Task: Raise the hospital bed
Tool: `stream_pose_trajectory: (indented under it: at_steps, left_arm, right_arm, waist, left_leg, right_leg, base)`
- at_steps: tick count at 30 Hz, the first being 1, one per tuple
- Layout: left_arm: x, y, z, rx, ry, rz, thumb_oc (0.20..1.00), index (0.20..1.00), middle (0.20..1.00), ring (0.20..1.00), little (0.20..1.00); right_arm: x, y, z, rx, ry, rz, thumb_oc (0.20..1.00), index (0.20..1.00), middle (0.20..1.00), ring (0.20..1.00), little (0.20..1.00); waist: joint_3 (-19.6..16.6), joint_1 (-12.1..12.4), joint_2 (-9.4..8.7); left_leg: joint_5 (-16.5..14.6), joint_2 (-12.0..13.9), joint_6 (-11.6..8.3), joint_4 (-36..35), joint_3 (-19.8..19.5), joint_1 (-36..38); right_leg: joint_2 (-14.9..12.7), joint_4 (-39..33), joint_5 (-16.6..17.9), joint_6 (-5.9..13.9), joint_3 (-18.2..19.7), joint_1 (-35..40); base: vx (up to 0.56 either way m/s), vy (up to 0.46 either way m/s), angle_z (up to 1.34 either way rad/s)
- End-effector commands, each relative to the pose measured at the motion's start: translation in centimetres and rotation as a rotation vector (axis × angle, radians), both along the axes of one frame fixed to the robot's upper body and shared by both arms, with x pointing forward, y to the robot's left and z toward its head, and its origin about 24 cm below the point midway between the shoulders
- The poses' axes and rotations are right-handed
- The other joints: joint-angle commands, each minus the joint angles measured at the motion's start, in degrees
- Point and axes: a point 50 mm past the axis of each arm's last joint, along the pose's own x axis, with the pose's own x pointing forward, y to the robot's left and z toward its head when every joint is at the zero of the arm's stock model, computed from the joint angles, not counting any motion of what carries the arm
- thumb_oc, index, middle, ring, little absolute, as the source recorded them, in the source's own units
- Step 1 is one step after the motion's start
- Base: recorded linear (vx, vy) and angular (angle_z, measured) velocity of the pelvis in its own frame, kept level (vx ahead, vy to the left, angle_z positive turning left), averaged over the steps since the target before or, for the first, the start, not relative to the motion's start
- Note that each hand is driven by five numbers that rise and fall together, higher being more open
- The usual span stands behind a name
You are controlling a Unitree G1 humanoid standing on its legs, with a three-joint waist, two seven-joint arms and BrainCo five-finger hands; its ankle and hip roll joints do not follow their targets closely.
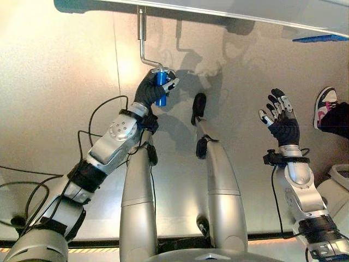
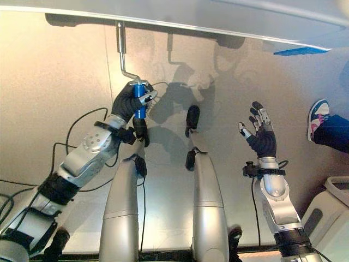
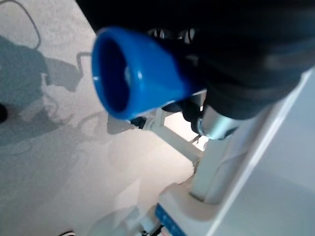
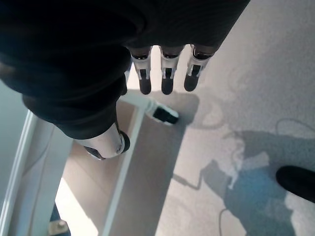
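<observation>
Left hand [image 1: 151,87] fingers wrapped round blue crank handle [image 1: 161,90] below the bed frame [image 1: 218,8], presumably to wind it; right hand [image 1: 281,120] well right of handle, fingers spread, idle.

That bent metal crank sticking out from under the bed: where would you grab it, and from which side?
By the blue handle at the free end of the crank, probably from the side, fingers wrapped around it. The bare rod is thin and bent; the blue grip is thicker and stands off from the bed frame, leaving room to turn. The left hand holds it that way; the right hand hangs open.
</observation>
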Motion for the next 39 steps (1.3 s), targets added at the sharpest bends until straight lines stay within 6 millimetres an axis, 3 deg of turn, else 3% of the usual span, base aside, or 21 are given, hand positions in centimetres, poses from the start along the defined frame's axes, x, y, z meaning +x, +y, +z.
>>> stream_pose_trajectory:
  at_steps: [1, 12, 21, 27, 34, 39]
  left_arm:
    - [-2.7, 0.3, 5.0, -0.154, -0.266, -0.084, 0.2, 0.2, 0.2, 0.2, 0.2]
    - [-4.7, 4.8, 5.8, -0.197, -0.343, 0.056, 0.2, 0.2, 0.2, 0.2, 0.2]
    - [-5.6, 8.4, 4.9, -0.235, -0.35, 0.223, 0.2, 0.2, 0.2, 0.2, 0.2]
    - [-4.6, 10.9, 4.4, -0.155, -0.33, 0.387, 0.2, 0.2, 0.2, 0.2, 0.2]
    - [-1.5, 14.0, 4.3, -0.071, -0.266, 0.598, 0.2, 0.2, 0.2, 0.2, 0.2]
    - [-0.5, 16.6, 3.8, -0.032, -0.199, 0.733, 0.2, 0.2, 0.2, 0.2, 0.2]
  right_arm:
    - [-2.1, -1.3, 0.9, -0.059, -0.041, -0.021, 1.0, 1.0, 1.0, 1.0, 1.0]
    - [-2.6, -1.8, 0.6, -0.07, -0.026, -0.028, 1.0, 1.0, 1.0, 1.0, 1.0]
    - [-2.9, -2.3, 0.7, -0.084, -0.027, -0.035, 1.0, 1.0, 1.0, 1.0, 1.0]
    - [-2.8, -2.4, 0.7, -0.096, -0.021, -0.034, 1.0, 1.0, 1.0, 1.0, 1.0]
    - [-2.5, -2.4, 0.8, -0.096, -0.024, -0.029, 1.0, 1.0, 1.0, 1.0, 1.0]
    - [-2.6, -2.3, 0.8, -0.092, -0.026, -0.035, 1.0, 1.0, 1.0, 1.0, 1.0]
  waist:
    - [-1.33, -0.87, 4.53]
    - [-1.33, 0.19, 5.63]
    - [-1.33, 0.8, 6.15]
    - [-1.33, 0.72, 6.21]
    - [-1.33, -0.29, 5.87]
    - [-1.33, -0.97, 5.43]
  left_leg:
    - [0.32, 0.31, -3.82, -3.78, -5.52, 2.77]
    - [-0.01, 0.04, -3.81, -3.53, -5.64, 3.31]
    - [-0.3, 0.04, -3.67, -3.25, -5.53, 3.28]
    - [-0.51, 0.03, -3.58, -2.82, -5.3, 3.2]
    - [-0.62, 0.63, -3.55, -2.37, -4.94, 2.92]
    - [-0.81, 0.86, -3.35, -1.69, -4.72, 2.31]
  right_leg:
    - [-4.52, 3.43, -5.54, 8.57, -1.42, 5.52]
    - [-5.04, 3.61, -5.75, 8.59, -1.49, 6.41]
    - [-5.06, 3.5, -5.91, 8.53, -1.19, 6.67]
    - [-4.93, 3.87, -6.16, 8.31, -0.77, 6.46]
    - [-4.67, 4.05, -6.21, 8.43, -0.3, 6.01]
    - [-4.51, 4.36, -6.29, 8.52, 0.0, 5.4]
  base:
    - [0.0, 0.0, 0.0]
    - [0.0, 0.01, 0.02]
    - [0.0, 0.0, 0.0]
    - [0.0, 0.005, 0.0]
    - [0.0, 0.0, 0.0]
    - [0.0, -0.001, -0.01]
